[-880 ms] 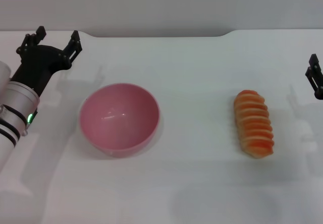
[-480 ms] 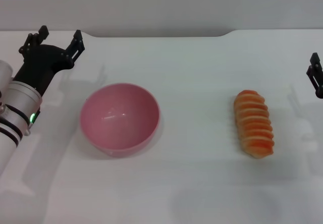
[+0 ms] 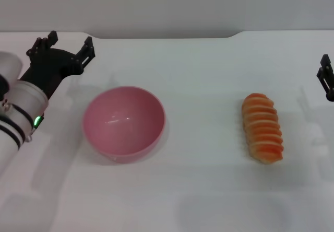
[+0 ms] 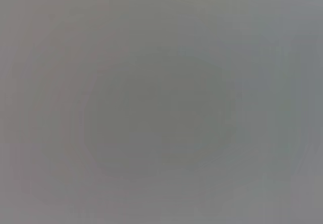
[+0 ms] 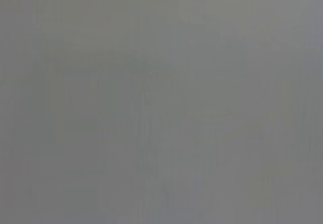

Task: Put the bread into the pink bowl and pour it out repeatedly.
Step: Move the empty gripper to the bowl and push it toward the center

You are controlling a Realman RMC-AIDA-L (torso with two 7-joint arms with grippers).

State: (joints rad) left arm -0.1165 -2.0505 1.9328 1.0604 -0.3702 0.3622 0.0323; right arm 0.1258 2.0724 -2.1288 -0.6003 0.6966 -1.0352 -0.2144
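Right now the bread (image 3: pixel 262 128) lies flat on the white counter (image 3: pixel 203 70), on the robot's right side, well apart from the pink bowl (image 3: pixel 124 122), which sits upright and empty toward the left. Nothing of the task is done as things lie: the loaf is not in the bowl.

The left claw (image 3: pixel 64 45) hovers beyond and to the left of the bowl, near its far rim but not touching it, released, with its dark prongs spread and nothing between them. The right claw (image 3: pixel 326 79) shows only as a dark sliver at the right edge, near the loaf but apart from it; whether it is released or clenched I cannot tell. Both wrist views show nothing but flat grey, so they give no help.

Risks, as I judge them: the loaf looks glossy and ridged, so a pinch off its middle could let it roll or squirt out sideways. The bowl looks light and smooth; a claw coming in at the rim could nudge it or tip it, and a hard drop of the bread could skid it across the counter.

Nothing else stands on the counter between loaf and bowl, so the carry path looks unobstructed.
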